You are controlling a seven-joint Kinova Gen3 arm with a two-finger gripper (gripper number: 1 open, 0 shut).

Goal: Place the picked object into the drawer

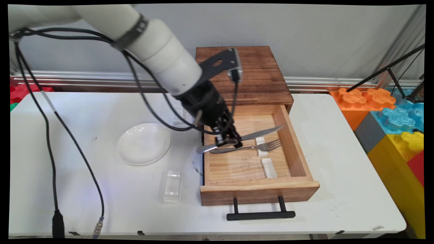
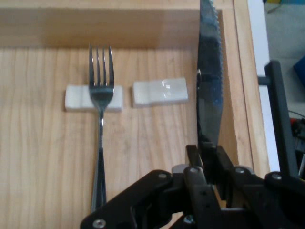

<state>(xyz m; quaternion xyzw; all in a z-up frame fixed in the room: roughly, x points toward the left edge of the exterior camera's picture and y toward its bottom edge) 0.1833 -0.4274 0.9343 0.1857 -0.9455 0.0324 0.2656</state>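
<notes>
My gripper point(image 1: 231, 140) is shut on a table knife point(image 1: 261, 133), pinching it near where the handle meets the blade. It holds the knife roughly level over the open wooden drawer point(image 1: 259, 194). In the hand view the serrated blade point(image 2: 209, 95) runs straight up from the gripper point(image 2: 208, 153). A fork point(image 1: 257, 147) lies on the drawer floor, its neck resting on a small white cutlery rest point(image 2: 76, 98). A second white rest point(image 2: 160, 91) lies bare between the fork point(image 2: 100, 119) and the knife, nearer the drawer's front point(image 1: 269, 167).
The drawer is pulled out of a dark wooden cabinet point(image 1: 257, 73), with its black handle point(image 1: 260, 214) toward the near table edge. A white plate point(image 1: 143, 143) and another white rest point(image 1: 172, 186) lie on the table left of the drawer. Coloured foam blocks point(image 1: 396, 118) stand on the right.
</notes>
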